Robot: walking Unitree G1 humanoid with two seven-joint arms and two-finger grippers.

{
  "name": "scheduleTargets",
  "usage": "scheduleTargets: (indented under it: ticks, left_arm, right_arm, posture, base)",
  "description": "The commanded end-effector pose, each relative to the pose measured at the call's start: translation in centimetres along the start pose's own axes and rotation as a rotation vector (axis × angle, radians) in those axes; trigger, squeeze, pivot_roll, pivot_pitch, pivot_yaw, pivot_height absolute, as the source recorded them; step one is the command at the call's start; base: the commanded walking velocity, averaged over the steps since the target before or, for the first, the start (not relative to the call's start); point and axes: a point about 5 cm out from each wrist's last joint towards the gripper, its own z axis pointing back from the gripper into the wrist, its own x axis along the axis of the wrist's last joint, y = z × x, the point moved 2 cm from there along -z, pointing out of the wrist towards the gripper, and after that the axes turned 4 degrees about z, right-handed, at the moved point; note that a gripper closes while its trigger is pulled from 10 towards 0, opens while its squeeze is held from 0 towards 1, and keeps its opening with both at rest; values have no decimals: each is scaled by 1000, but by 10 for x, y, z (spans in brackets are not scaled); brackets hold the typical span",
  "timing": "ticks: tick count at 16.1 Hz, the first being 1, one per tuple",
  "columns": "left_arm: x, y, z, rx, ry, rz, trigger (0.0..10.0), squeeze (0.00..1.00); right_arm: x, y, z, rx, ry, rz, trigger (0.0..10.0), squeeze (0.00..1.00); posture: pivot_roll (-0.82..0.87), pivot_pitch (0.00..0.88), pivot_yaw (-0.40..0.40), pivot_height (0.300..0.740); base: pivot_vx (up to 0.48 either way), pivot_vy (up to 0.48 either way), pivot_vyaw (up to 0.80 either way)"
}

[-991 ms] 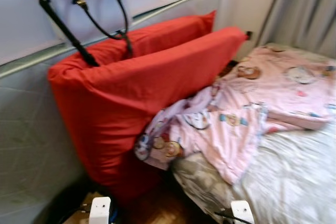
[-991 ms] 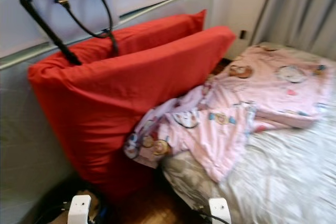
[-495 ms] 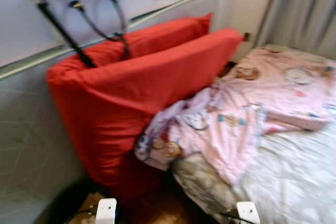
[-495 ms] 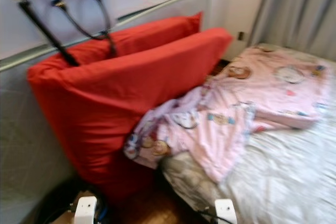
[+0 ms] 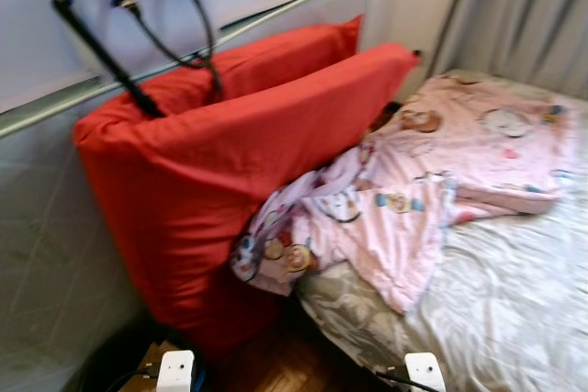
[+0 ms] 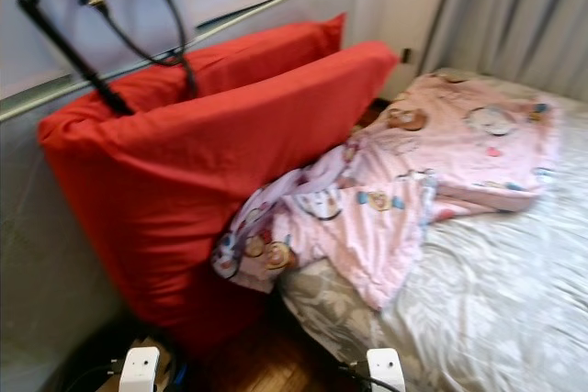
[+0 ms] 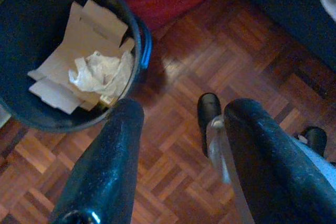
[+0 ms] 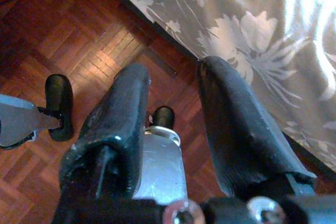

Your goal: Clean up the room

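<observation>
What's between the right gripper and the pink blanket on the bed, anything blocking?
Nothing visible blocks it. The right gripper hangs open over bare parquet floor beside the bed's floral grey sheet. The pink blanket lies on top of the bed, one corner draped against the red cushion; nothing lies on it.

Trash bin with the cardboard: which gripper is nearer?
Left. The left gripper hangs over the wood floor right beside the dark trash bin, jaws open and empty. The right gripper hangs by the bed's grey floral sheet, jaws open too.
</observation>
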Motion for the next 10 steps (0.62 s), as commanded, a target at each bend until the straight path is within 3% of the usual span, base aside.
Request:
scheduleTargets:
  ticks: [1, 3, 6, 10]
  left_arm:
    - [-3, 1, 0, 3, 13, 4, 10000, 0]
    - [-2, 1, 0, 2, 14, 8, 10000, 0]
    - [-2, 1, 0, 2, 14, 9, 10000, 0]
    - [-4, 2, 1, 3, 17, -1, 10000, 0]
  right_arm:
    - [1, 0, 0, -2, -2, -9, 10000, 0]
    - [1, 0, 0, -2, -4, -9, 10000, 0]
    - [1, 0, 0, -4, -4, -9, 10000, 0]
    - [1, 0, 0, -6, -2, -10, 10000, 0]
  posture:
    - [30, 0, 37, 740]
    - [30, 0, 37, 740]
    - [30, 0, 36, 740]
    - [31, 0, 36, 740]
  base:
    - [0, 0, 0]
    - [0, 0, 0]
    - [0, 480, 0]
    - [0, 0, 0]
